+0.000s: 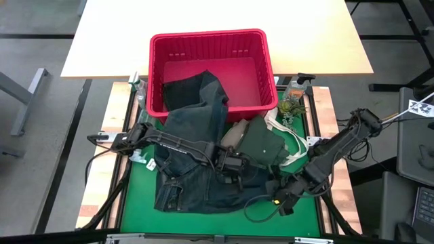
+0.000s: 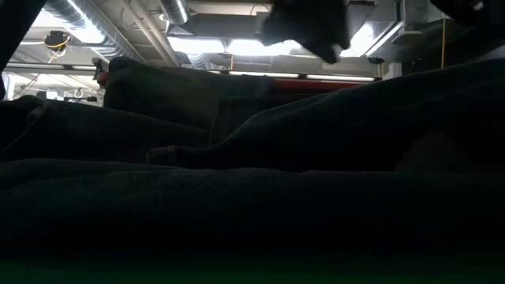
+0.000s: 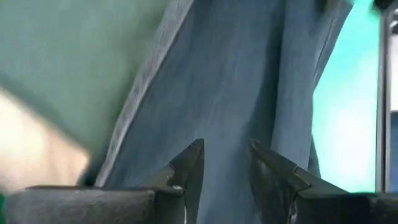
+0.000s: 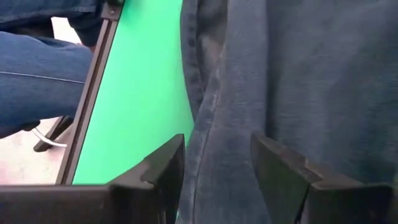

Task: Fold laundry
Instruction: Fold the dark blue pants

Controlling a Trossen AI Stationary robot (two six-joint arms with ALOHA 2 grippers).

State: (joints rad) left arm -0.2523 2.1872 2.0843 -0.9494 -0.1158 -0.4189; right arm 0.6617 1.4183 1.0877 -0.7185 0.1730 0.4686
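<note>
Dark blue denim jeans (image 1: pixel 193 156) hang out of the red basket (image 1: pixel 210 47) and spread over the green mat (image 1: pixel 135 210). To their right lie an olive-green shirt (image 1: pixel 261 142), a tan piece (image 1: pixel 234 134) and a white piece (image 1: pixel 293 146). My left gripper (image 1: pixel 234 173) stands open over the jeans' right part, with denim (image 3: pixel 249 74) showing past its fingers (image 3: pixel 189 168). My right gripper (image 1: pixel 279 198) stands open at the jeans' near right corner, its fingers on either side of a seamed denim edge (image 4: pixel 211 112). In the low view dark cloth (image 2: pixel 252 197) fills the lower part of the picture.
A clear bottle (image 1: pixel 140 88) stands left of the basket, a spray bottle (image 1: pixel 298 85) and a small green thing (image 1: pixel 288 105) to its right. A black frame (image 4: pixel 93 81) borders the mat. A person's leg in jeans (image 4: pixel 37 62) shows beyond the mat's edge.
</note>
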